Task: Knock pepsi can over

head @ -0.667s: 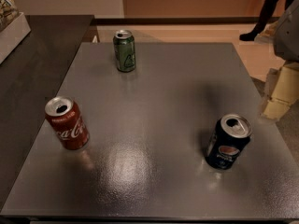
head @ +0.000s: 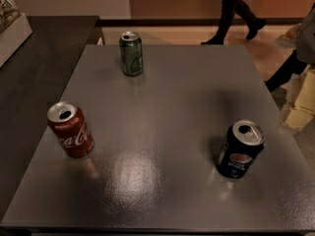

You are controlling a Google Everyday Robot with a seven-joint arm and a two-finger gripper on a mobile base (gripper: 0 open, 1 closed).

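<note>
The pepsi can (head: pixel 240 150), dark navy with a silver top and a round red-white-blue logo, stands upright near the right front of the grey table (head: pixel 162 112). My gripper (head: pixel 299 109), a cream-coloured shape, is at the right edge of the view, beyond the table's right edge. It is to the right of the pepsi can, a little farther back, and not touching it.
A red Coca-Cola can (head: pixel 71 130) stands upright at the left front. A green can (head: pixel 131 53) stands upright at the back. A dark counter (head: pixel 34 68) adjoins the table on the left. A person's legs (head: pixel 234 14) cross the floor behind.
The person behind the table has walked to the left. The cans have not moved, and the gripper has stayed in about the same place.
</note>
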